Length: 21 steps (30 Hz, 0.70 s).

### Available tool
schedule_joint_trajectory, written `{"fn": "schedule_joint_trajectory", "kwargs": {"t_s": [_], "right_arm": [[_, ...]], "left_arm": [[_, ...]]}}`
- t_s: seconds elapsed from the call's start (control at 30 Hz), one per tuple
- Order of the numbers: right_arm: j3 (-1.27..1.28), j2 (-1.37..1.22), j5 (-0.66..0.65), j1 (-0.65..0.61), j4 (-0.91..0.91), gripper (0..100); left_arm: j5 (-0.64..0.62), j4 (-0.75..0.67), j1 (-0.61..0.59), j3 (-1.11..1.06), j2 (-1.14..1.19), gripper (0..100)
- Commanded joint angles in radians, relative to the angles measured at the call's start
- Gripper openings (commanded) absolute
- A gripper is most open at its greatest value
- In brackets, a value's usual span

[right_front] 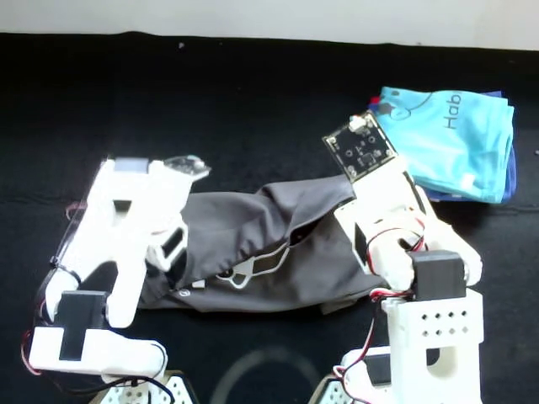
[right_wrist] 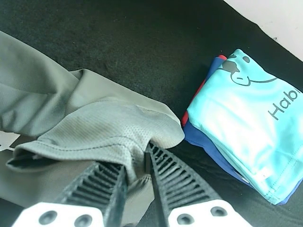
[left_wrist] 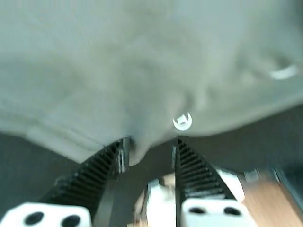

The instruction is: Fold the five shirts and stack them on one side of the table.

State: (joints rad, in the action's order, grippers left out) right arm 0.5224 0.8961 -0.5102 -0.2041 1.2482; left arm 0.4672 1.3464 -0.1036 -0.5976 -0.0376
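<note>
Grey shirt (right_front: 253,240) in right jaws, folded stack (right_front: 459,143) (turquoise topmost) nearby

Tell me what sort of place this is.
Probably a robotics lab or workshop bench set up for cloth-folding trials: a table draped in black cloth, the right gripper shut on a grey shirt, and a stack of folded shirts at one side.

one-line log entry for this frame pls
phase: folding grey shirt | left gripper: open at edge | right gripper: pinching fold | folded stack: far right
</note>
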Motion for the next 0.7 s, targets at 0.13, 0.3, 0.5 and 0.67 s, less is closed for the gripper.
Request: {"fn": "schedule_joint_trajectory", "kwargs": {"t_s": [0.13, 0.3, 0.5, 0.67], "right_arm": [[-0.007, 0.025, 0.005, 0.012, -0.021, 0.5], [-0.007, 0.024, 0.005, 0.01, -0.021, 0.5], [-0.007, 0.024, 0.003, 0.01, -0.021, 0.5], [-0.007, 0.024, 0.003, 0.008, -0.021, 0.5]], "left_arm": [[-0.011, -0.267, -0.084, -0.145, -0.031, 16], [-0.008, -0.27, -0.12, -0.142, -0.041, 16], [0.003, -0.126, -0.222, -0.081, -0.042, 16], [0.02, 0.071, -0.223, 0.068, -0.042, 16]]}}
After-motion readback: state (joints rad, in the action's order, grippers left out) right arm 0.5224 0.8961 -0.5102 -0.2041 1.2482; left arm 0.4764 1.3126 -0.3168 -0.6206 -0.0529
